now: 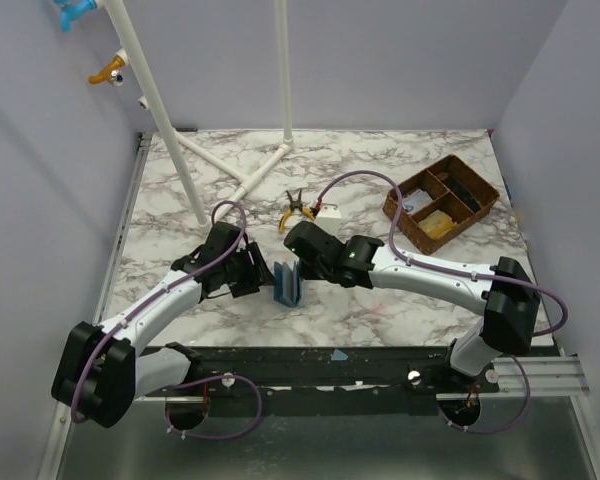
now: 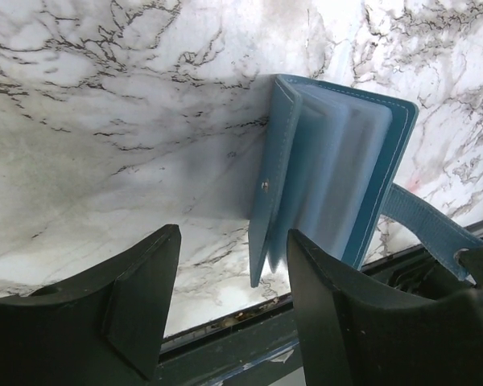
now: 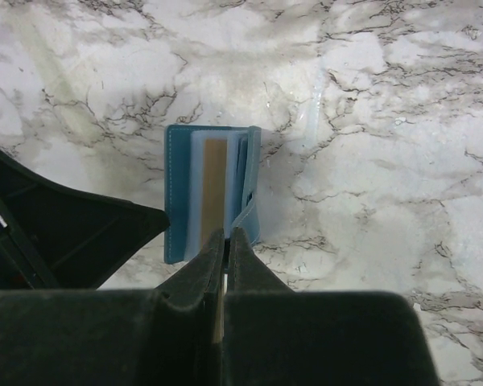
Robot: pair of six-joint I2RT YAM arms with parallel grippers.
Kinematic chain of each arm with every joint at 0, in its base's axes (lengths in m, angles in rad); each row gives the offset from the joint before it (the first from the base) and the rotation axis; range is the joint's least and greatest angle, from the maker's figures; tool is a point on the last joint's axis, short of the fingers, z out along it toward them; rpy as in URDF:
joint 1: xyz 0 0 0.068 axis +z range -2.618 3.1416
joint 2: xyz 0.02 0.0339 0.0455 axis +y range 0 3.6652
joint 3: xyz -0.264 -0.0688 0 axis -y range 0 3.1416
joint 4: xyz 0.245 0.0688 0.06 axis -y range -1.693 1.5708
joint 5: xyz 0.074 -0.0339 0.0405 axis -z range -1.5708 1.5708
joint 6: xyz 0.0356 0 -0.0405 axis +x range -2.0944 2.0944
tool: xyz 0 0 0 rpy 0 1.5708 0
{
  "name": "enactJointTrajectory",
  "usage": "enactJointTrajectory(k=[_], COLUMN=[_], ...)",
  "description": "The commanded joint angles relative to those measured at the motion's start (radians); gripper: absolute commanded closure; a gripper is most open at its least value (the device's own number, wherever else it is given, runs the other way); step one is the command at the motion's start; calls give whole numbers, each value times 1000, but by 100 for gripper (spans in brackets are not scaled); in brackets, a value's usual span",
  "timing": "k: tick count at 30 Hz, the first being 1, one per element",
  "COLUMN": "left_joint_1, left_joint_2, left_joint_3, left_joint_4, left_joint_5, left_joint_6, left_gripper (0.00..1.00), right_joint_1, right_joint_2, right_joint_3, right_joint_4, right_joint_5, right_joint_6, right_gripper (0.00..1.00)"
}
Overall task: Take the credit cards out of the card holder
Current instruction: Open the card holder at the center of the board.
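The blue card holder point(image 1: 288, 283) is held open above the marble table point(image 1: 380, 300), pages fanned. My right gripper point(image 3: 225, 237) reaches in from the holder's right and is pinched tight on the holder's blue strap. My left gripper point(image 2: 233, 237) sits just left of the holder, jaws apart, nothing between them. Yellow-handled pliers point(image 1: 296, 208) lie beyond the holder; a brown compartment tray point(image 1: 395, 215) sits well to its right.

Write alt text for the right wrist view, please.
The right gripper is shut on the strap of the small blue card holder, which is held open above the white marble table.
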Motion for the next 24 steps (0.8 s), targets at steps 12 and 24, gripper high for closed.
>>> enactJointTrajectory(k=[12,24], left_joint_1=[-2,-2], left_joint_2=[-32,12], left_joint_3=[48,41], left_joint_4=[-42,-15], left_joint_5=[-47,-35], left_joint_6=[48,56], left_gripper=[43,48], right_joint_1=[-1,-50], right_joint_2=[-20,-54], right_joint_3=[65,-71], right_joint_4=[-71,-142], right_joint_5=[61,91], right_joint_6=[-10,23], right_gripper=[99,99])
